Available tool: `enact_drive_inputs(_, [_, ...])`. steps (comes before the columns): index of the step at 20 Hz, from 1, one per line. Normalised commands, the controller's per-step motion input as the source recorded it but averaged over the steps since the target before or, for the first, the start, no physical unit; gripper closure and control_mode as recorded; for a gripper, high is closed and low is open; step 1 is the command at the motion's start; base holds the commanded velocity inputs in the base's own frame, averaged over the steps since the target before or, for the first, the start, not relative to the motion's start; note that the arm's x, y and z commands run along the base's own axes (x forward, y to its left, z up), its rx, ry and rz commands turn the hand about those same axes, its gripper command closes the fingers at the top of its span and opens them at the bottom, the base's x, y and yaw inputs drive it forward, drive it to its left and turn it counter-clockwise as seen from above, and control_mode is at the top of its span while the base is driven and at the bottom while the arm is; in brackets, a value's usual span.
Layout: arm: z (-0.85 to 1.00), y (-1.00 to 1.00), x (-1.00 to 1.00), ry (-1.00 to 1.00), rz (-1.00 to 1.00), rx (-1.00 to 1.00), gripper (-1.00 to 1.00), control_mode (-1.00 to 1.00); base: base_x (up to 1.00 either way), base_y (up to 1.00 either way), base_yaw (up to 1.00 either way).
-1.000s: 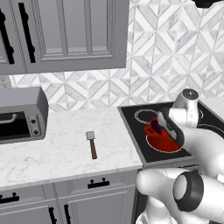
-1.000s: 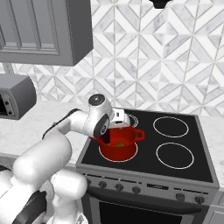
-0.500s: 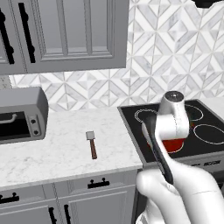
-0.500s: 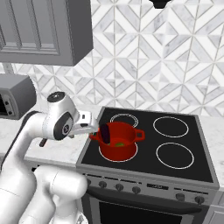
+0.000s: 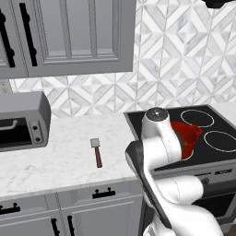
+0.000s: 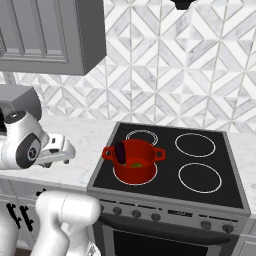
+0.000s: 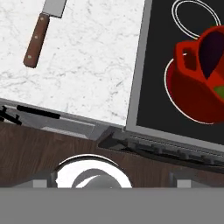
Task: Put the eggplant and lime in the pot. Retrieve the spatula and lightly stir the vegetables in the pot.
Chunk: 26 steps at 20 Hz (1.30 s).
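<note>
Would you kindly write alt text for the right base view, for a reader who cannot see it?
A red pot sits on the front left burner of a black stovetop, holding a dark purple eggplant and a yellow-green lime. The white robot arm's gripper is to its left, over the marble counter.

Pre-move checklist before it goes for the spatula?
1. Eggplant in the pot: ok, it leans against the inner wall.
2. Lime in the pot: ok, it lies on the bottom beside the eggplant.
3. Pot on the front left burner, upright: ok.
4. Spatula free to pick: ok, it lies flat on the marble counter with nothing against it, handle toward the counter's front edge.
5. Gripper empty and open: ok, as the right base view shows; the hand view shows no fingertips and nothing held.
6. Gripper lined up over the spatula: not ok, in the hand view it sits in the far top left corner.
</note>
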Motion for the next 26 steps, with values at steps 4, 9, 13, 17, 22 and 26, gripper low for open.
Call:
enact_drive_inputs(4, [-0.06, 1.00, 0.16, 0.17, 0.00, 0.02, -1.00, -1.00, 0.00, 0.00, 0.00])
enact_drive_inputs(9, [-0.44, 0.92, 0.42, 0.12, -0.01, 0.09, -1.00, -1.00, 0.00, 0.00, 0.00])
enact_drive_inputs(13, [-0.31, 0.74, 0.38, 0.00, 0.00, 0.07, -1.00, -1.00, 0.00, 0.00, 0.00])
enact_drive_inputs(17, [-0.54, 0.05, 0.54, 0.00, 0.00, 0.07, -1.00, -1.00, 0.00, 0.00, 0.00])
enact_drive_inputs(22, [-0.58, 0.03, 0.80, 0.01, 0.00, 0.13, -1.00, -1.00, 0.00, 0.00, 0.00])
enact_drive_inputs(26, [-0.48, 0.34, 0.45, 0.03, 0.00, 0.11, -1.00, -1.00, 0.00, 0.00, 0.00])
